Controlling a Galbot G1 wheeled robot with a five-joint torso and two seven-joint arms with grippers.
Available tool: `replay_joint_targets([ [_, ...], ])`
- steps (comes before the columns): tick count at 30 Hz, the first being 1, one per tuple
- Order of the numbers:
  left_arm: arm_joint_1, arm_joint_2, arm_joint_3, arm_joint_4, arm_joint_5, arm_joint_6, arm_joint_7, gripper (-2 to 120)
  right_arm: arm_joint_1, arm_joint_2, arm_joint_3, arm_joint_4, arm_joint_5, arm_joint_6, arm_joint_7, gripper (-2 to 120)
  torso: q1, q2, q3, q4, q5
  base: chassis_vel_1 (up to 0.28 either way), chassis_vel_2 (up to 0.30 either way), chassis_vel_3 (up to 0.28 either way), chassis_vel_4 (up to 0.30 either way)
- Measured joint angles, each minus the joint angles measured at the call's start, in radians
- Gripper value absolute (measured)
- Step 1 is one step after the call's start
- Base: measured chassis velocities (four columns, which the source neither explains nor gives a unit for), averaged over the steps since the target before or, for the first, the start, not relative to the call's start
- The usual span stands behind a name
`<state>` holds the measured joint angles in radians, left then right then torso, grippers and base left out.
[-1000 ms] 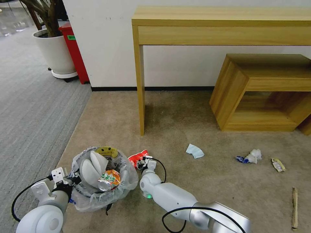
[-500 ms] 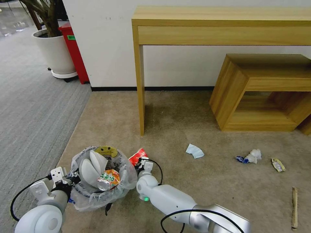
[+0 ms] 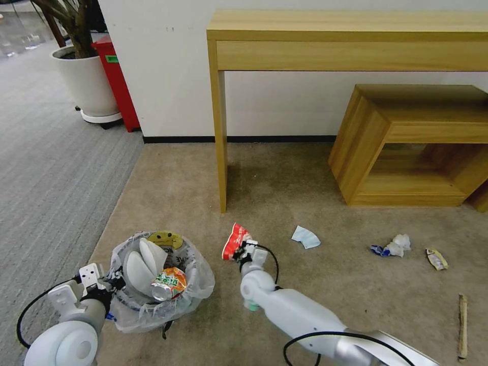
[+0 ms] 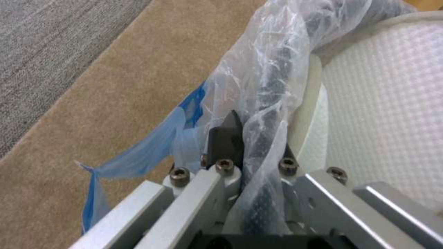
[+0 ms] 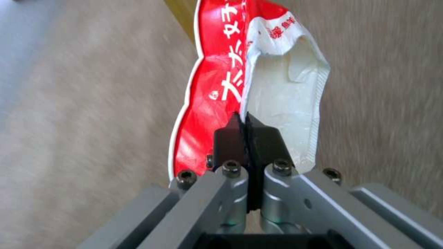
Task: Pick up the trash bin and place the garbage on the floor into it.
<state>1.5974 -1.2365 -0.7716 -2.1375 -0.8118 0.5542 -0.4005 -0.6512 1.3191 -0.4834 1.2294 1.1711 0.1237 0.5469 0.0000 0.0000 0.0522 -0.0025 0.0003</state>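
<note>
Head view first: your right claw (image 3: 243, 249) has picked up the red wrapper beside the trash bin (image 3: 157, 282) since a second ago, holding it over the floor (image 3: 305, 300), not yet above the opening. You likely still have to bring it there before release. The left claw (image 3: 109, 284) pinches the bin's rim as before; two white slippers (image 3: 143, 264) and a crushed can (image 3: 170, 283) lie inside, beside that claw.

Left wrist view: the left claw (image 4: 251, 138) is pressed together on the bagged rim of the trash bin (image 4: 277, 69); no lettering reads here.

Right wrist view: the right claw (image 5: 244, 133) is clamped on the red wrapper (image 5: 217, 86), which bears white East Asian characters you cannot make out fully.
</note>
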Motion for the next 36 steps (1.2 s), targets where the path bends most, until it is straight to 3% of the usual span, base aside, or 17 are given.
replay_joint_targets([
  [2,0.002,0.002,0.000,0.000,0.001,0.001,0.000,1,-0.023,-0.096,0.043,0.158,0.005,0.015,-0.062,0,0.000,0.000,0.000,0.0001,0.0003,0.000,0.000,0.000,0.000],
  [4,0.002,0.003,0.000,-0.001,0.000,0.001,0.000,1,-0.028,-0.127,0.055,0.195,0.009,0.020,-0.083,0,0.000,0.000,0.000,0.0000,0.0003,0.000,0.000,0.000,0.000],
  [6,0.003,0.007,0.000,-0.006,0.000,0.004,-0.001,1,-0.036,-0.244,0.095,0.337,0.043,0.036,-0.160,0,0.000,0.000,0.000,-0.0008,-0.0001,0.000,0.000,0.000,0.000],
  [7,0.003,0.007,0.000,-0.006,0.000,0.004,-0.001,1,-0.036,-0.244,0.095,0.337,0.043,0.036,-0.160,0,0.000,0.000,0.000,-0.0008,-0.0001,0.000,0.000,0.000,0.000],
  [10,0.003,0.009,0.000,-0.015,-0.004,0.006,-0.001,1,-0.023,-0.358,0.119,0.520,0.116,0.054,-0.278,0,0.000,0.000,0.000,-0.0007,0.0002,0.000,0.000,0.000,0.000],
  [14,0.005,0.007,-0.001,-0.028,-0.003,0.007,-0.004,1,0.005,-0.414,0.112,0.637,0.188,0.074,-0.390,0,0.000,0.000,0.000,0.0000,-0.0001,0.000,0.000,0.000,0.000],
  [20,0.008,0.006,-0.003,-0.051,-0.011,0.013,-0.007,1,0.033,-0.426,0.052,0.695,0.242,0.087,-0.478,0,0.000,0.000,0.000,-0.0002,-0.0001,0.000,0.000,0.000,0.000],
  [22,0.010,0.010,-0.012,-0.072,-0.026,0.018,-0.013,1,0.057,-0.427,-0.026,0.722,0.269,0.088,-0.500,0,0.000,0.000,0.000,-0.0002,-0.0002,0.000,0.000,0.000,0.000],
  [28,0.011,0.015,-0.023,-0.098,-0.043,0.022,-0.017,1,0.100,-0.421,-0.172,0.729,0.280,0.087,-0.478,0,0.000,0.000,0.000,-0.0002,-0.0003,0.000,0.000,0.000,0.000],
  [36,0.007,0.012,-0.028,-0.113,-0.053,0.022,-0.019,1,0.141,-0.405,-0.290,0.732,0.280,0.077,-0.415,0,0.000,0.000,0.000,-0.0003,-0.0003,0.000,0.000,0.000,0.000],
])
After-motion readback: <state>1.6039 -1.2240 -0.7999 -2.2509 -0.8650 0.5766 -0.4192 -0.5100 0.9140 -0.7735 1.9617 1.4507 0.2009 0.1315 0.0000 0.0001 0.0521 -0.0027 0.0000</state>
